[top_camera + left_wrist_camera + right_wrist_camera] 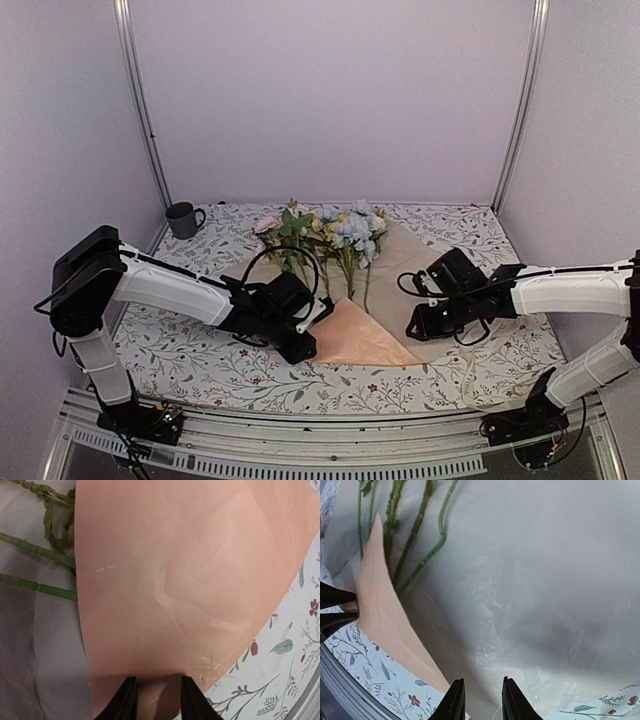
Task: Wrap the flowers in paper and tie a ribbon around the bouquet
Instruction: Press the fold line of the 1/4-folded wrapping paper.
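The flowers [340, 230] lie at the back middle with pink, yellow and pale blue blooms, their green stems [35, 552] running toward me over the paper [410, 255]. A peach-orange flap [360, 338] of that paper is folded over the stem ends. My left gripper [318, 318] is closed on the flap's left edge, and the paper [190, 580] bulges between its fingers [128, 700]. My right gripper [414, 328] hovers over the paper's pale side [545, 580], open, with nothing between its jaws. A thin pale strip [470, 378] by the right front edge may be the ribbon.
A dark mug [183, 219] stands at the back left corner. The leaf-patterned tablecloth [200, 350] covers the table. Metal frame posts rise at both back corners, and the table's front rail [330, 425] runs beneath the arm bases.
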Robot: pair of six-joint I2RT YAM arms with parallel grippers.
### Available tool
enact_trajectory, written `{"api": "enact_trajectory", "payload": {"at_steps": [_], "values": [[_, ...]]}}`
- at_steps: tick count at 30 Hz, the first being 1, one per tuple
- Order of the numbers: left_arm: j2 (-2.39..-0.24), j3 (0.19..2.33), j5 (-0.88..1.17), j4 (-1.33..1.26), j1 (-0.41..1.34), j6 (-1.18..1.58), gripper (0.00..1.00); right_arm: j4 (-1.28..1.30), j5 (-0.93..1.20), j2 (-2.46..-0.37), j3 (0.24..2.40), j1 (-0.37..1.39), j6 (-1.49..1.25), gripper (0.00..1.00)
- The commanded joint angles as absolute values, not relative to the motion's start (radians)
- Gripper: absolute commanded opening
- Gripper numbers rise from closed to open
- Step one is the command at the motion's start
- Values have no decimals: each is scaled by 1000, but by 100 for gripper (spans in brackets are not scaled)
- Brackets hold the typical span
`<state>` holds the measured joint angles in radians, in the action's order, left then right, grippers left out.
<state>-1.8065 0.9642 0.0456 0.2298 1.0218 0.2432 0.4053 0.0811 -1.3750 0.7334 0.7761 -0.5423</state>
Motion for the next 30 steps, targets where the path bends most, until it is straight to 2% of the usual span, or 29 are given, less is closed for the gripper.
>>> {"api": "enact_trajectory", "payload": {"at_steps": [1, 3, 5, 11, 18, 24, 30], "values": [[-1866, 909, 115, 298, 1023, 266, 31, 394, 37, -1322, 805, 880, -534, 25], [-1863, 902, 117, 283, 1022, 265, 31, 238, 207, -1345, 773, 904, -501, 24], [-1859, 901, 113, 283, 1022, 265, 31, 145, 276, -1390, 745, 906, -527, 24], [-1834, 878, 98, 279, 1022, 264, 31, 205, 155, -1535, 733, 906, -631, 21], [-1816, 881, 69, 300, 1021, 261, 31, 267, 84, -1536, 630, 906, -715, 20], [-1799, 1137, -157, 443, 1118, 190, 34, 323, 51, -1555, 642, 906, -720, 20], [-1899, 1287, -95, 346, 1131, 82, 36, 402, -9, -1509, 655, 906, -758, 20]]}}
